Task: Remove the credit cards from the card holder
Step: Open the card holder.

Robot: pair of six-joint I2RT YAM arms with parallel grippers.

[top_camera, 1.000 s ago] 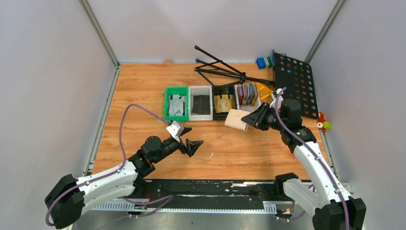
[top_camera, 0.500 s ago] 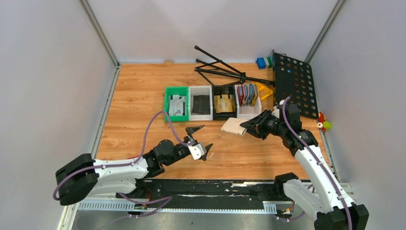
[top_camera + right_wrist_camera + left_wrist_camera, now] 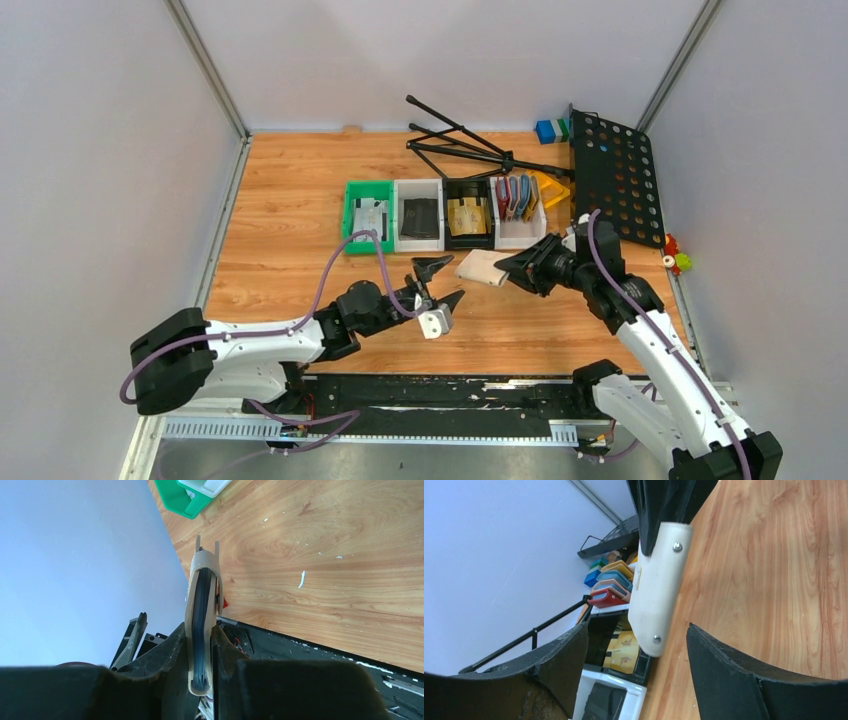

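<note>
Looks like the set-up before extraction: presenting the holder (image 3: 480, 267) just right of frame centre in the top view, apparently lifted off the table (image 3: 300, 200), with no cards drawn out yet; calls next for closing the short gap from the left, setting one finger either side of a card edge and pinching the card alone, not the pale cover; probably needs a firm counter-hold from the right, lest the holder slide along with the card.

At lower centre-left of the top view, left gripper (image 3: 445, 280): spread wide, clasping nothing, touching nothing; points rightward at the holder, near it but apart; seen from the left wrist, frames what seems to be the pale holder (image 3: 656, 595) between two dark fingers (image 3: 564, 655), with a clear gap on both sides.

Further right, right gripper (image 3: 508, 266): clamped on the holder's right end, leaving the other end jutting left toward the open pincer; seen from the right wrist, squeezes the holder (image 3: 202, 580) edge-on between both fingers (image 3: 172, 647); shows a dark band inside the pale cover at mid-frame, likely the cards (image 3: 200, 625), tucked in; cannot tell how many.
</note>
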